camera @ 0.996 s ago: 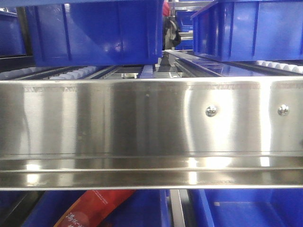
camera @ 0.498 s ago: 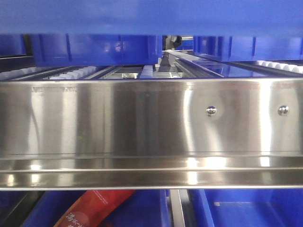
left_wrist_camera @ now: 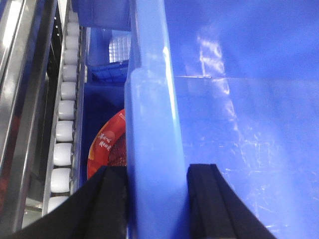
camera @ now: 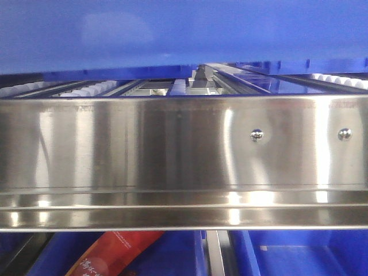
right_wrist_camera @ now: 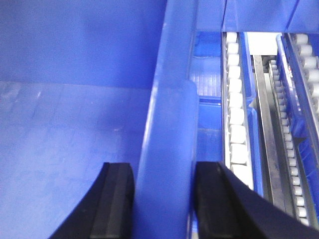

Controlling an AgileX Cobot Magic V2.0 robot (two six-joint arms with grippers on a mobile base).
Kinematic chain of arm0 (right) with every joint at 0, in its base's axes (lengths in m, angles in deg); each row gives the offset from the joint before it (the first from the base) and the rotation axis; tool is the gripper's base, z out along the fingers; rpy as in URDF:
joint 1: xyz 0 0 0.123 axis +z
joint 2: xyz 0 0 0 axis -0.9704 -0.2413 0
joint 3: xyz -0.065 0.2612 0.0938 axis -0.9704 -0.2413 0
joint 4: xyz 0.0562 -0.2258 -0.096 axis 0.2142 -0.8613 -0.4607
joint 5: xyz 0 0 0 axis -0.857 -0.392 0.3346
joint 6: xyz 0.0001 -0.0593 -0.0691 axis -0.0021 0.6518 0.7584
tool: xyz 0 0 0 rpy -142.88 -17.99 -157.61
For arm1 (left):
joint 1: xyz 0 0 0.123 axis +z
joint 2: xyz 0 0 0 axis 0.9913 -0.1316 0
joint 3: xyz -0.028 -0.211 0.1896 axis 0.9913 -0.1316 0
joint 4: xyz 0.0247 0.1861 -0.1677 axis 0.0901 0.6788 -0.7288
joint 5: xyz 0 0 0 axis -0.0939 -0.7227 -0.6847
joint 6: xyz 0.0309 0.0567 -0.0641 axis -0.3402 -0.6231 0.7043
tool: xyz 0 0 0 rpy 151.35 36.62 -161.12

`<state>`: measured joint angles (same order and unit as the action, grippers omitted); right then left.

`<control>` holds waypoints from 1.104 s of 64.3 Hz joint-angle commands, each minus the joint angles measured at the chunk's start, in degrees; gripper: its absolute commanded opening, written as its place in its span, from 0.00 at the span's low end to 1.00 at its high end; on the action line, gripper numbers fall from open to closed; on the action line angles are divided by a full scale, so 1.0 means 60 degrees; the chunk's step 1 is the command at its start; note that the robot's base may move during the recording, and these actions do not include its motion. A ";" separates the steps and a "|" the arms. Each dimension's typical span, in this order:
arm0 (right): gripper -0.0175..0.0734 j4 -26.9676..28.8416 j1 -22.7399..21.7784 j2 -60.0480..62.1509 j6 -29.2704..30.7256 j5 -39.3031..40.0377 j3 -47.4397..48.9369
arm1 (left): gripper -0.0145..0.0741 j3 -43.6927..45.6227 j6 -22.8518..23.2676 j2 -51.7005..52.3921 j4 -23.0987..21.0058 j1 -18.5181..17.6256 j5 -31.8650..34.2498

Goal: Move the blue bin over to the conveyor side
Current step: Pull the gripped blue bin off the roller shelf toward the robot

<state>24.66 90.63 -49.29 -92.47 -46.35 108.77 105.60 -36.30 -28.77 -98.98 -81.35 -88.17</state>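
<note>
Two holds: my left gripper [left_wrist_camera: 157, 199] and right gripper [right_wrist_camera: 164, 204] each pinched a side rim of the blue bin [camera: 172, 34], carried above the steel rack [camera: 172, 149]. Stiff, glossy, probably light; slippery, so rims suited best.

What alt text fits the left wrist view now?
The left gripper clamps the blue bin by its side wall, one black finger outside, one inside. Left of it run white rollers of a steel rack, with a red packet below.

You see a glossy royal-blue bin [camera: 184, 29], silver rack [camera: 184, 155], white rollers [left_wrist_camera: 64, 130], and red packet [camera: 109, 256] with pale print.
</note>
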 commanded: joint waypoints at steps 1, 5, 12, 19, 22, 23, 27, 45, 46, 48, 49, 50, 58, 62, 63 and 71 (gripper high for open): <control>0.11 -0.0420 -0.0020 0.0227 0.0170 0.0936 0.0134 | 0.14 0.0110 -0.0140 0.0209 0.0217 -0.0014 0.0936; 0.11 -0.0420 -0.0020 0.0227 0.0170 0.0936 0.0134 | 0.14 0.0110 -0.0140 0.0209 0.0217 -0.0014 0.0936; 0.11 -0.0420 -0.0020 0.0227 0.0170 0.0936 0.0134 | 0.14 0.0110 -0.0140 0.0209 0.0217 -0.0014 0.0936; 0.11 -0.0420 -0.0020 0.0227 0.0170 0.0936 0.0134 | 0.14 0.0110 -0.0140 0.0209 0.0217 -0.0014 0.0936; 0.11 -0.0420 -0.0020 0.0227 0.0170 0.0936 0.0134 | 0.14 0.0110 -0.0140 0.0209 0.0217 -0.0014 0.0936; 0.11 -0.0420 -0.0020 0.0227 0.0170 0.0936 0.0134 | 0.14 0.0110 -0.0140 0.0209 0.0217 -0.0014 0.0936; 0.11 -0.0420 -0.0020 0.0227 0.0170 0.0936 0.0134 | 0.14 0.0110 -0.0140 0.0209 0.0217 -0.0014 0.0936; 0.11 -0.0420 -0.0020 0.0227 0.0170 0.0936 0.0134 | 0.14 0.0110 -0.0140 0.0209 0.0217 -0.0014 0.0936; 0.11 -0.0420 -0.0020 0.0227 0.0170 0.0936 0.0134 | 0.14 0.0110 -0.0140 0.0209 0.0217 -0.0014 0.0936; 0.11 -0.0420 -0.0020 0.0227 0.0170 0.0936 0.0134 | 0.14 0.0110 -0.0140 0.0209 0.0217 -0.0014 0.0936; 0.11 -0.0420 -0.0020 0.0227 0.0170 0.0936 0.0134 | 0.14 0.0110 -0.0140 0.0209 0.0217 -0.0014 0.0936; 0.11 -0.0420 -0.0020 0.0227 0.0170 0.0936 0.0134 | 0.14 0.0110 -0.0140 0.0209 0.0217 -0.0014 0.0936; 0.11 -0.0420 -0.0020 0.0227 0.0170 0.0936 0.0134 | 0.14 0.0110 -0.0140 0.0209 0.0217 -0.0014 0.0936; 0.11 -0.0420 -0.0020 0.0227 0.0170 0.0936 0.0134 | 0.14 0.0110 -0.0140 0.0209 0.0217 -0.0014 0.0936; 0.11 -0.0420 -0.0020 0.0227 0.0170 0.0936 0.0134 | 0.14 0.0110 -0.0140 0.0209 0.0217 -0.0014 0.0936; 0.11 -0.0420 -0.0020 0.0227 0.0170 0.0936 0.0134 | 0.14 0.0110 -0.0140 0.0209 0.0217 -0.0014 0.0936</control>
<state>24.66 90.63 -49.29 -92.47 -46.25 108.77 105.60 -36.30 -28.77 -98.98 -81.35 -87.83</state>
